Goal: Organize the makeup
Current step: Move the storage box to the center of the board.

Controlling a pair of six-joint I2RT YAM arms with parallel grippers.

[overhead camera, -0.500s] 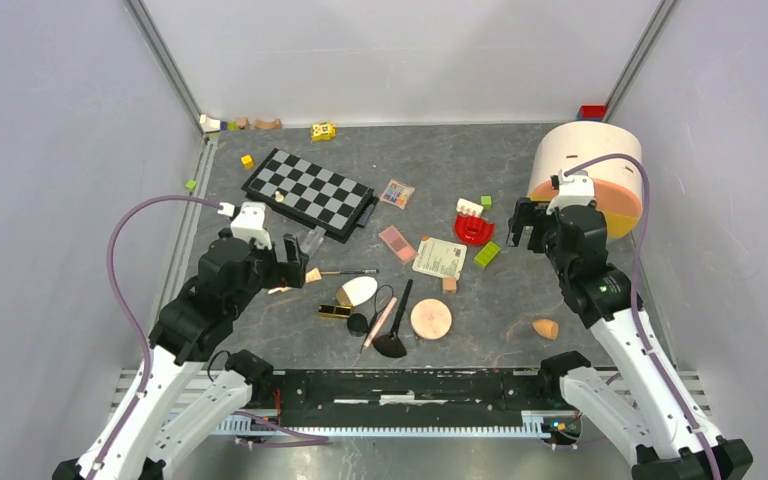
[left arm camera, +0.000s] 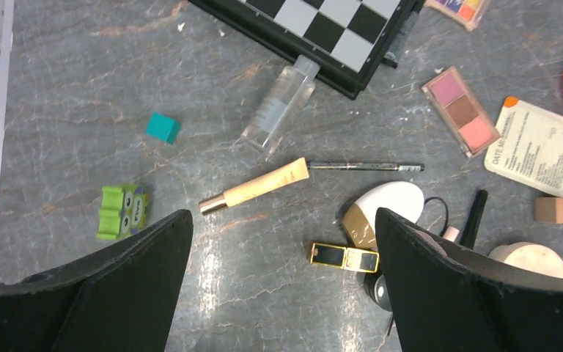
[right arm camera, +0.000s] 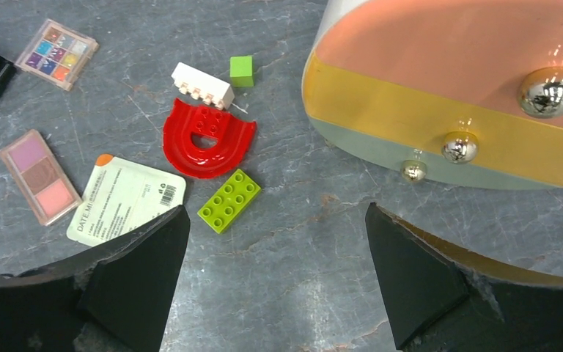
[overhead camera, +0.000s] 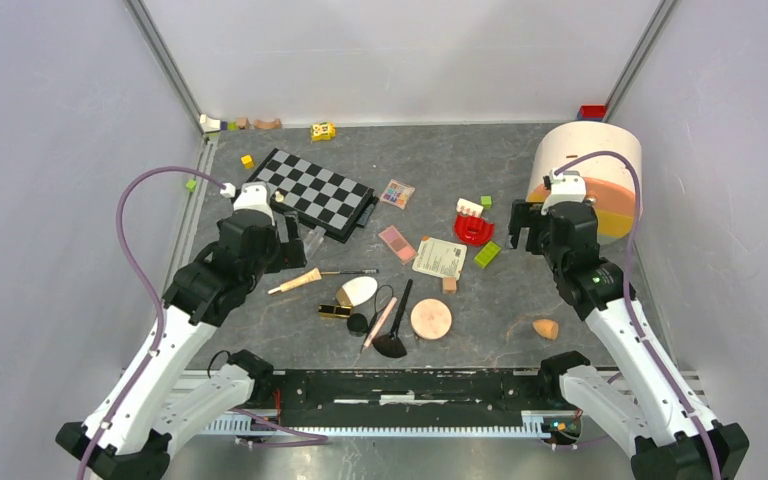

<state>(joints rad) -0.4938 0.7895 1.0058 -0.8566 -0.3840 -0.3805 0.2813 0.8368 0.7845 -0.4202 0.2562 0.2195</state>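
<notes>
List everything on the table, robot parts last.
chessboard: 1, chequered, back left
drawer box: 1, peach, back right
eyeshadow palette: 1, multicolour, by chessboard
blush palette: 1, pink, centre
sachet: 1, white, centre
curved piece: 1, red, centre right
brick: 1, green, by sachet
compact: 1, peach, front centre
sponge: 1, orange, front right
tube: 1, beige, centre left
oval: 1, white, by tube
case: 1, black-gold, by oval
brush: 1, black, by compact
stick: 1, pink, by brush
left gripper: 1, black, open, near tube
right gripper: 1, black, open, near drawer box

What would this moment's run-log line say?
left pincer: open, empty, near beige tube | right pincer: open, empty, near round drawer box | makeup: scattered
</notes>
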